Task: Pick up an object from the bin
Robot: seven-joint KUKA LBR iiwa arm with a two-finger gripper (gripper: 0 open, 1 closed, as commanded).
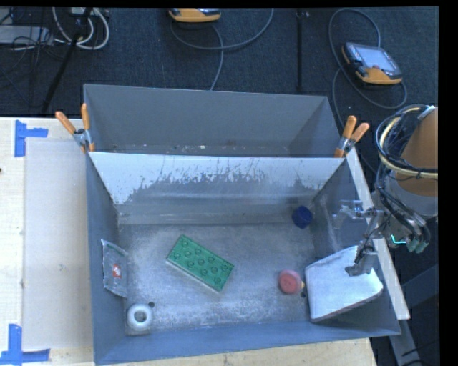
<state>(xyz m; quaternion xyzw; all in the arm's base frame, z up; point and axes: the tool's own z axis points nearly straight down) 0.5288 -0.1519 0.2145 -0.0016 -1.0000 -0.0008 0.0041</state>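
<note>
The arm (409, 166) comes in over the right rim of the grey metal bin (215, 121). The dark fingers (353, 269) point down at the near right corner. Whether they are apart or together I cannot tell. Their tip lies over the upper right part of a flat white pad (336, 294), which leans tilted against the right wall. Whether the tip touches the pad is unclear, and nothing shows between the fingers.

Just left of the fingers, near the pad's left edge, lies a small red round piece (289, 282). Up and left of the fingers a small blue ball (302, 216) sits near the back wall. Further left, in the middle of the bin floor (243, 232), a green studded building plate (200, 263) lies flat and askew. Well apart from the fingers, by the left wall, a clear plastic packet (114, 269) stands against the slope. A white roll of tape (140, 316) lies in the near left corner.

The bin floor is dull grey, speckled with whitish scuffs. The sloped back wall carries pale streaks running down from its upper edge.

Behind the bin is dark blue carpet (143, 61). Thin cables (222, 64) trail over it. Two orange-and-grey devices lie there, one (372, 63) up and right of the fingers, the other (195, 13) at the top edge.
</note>
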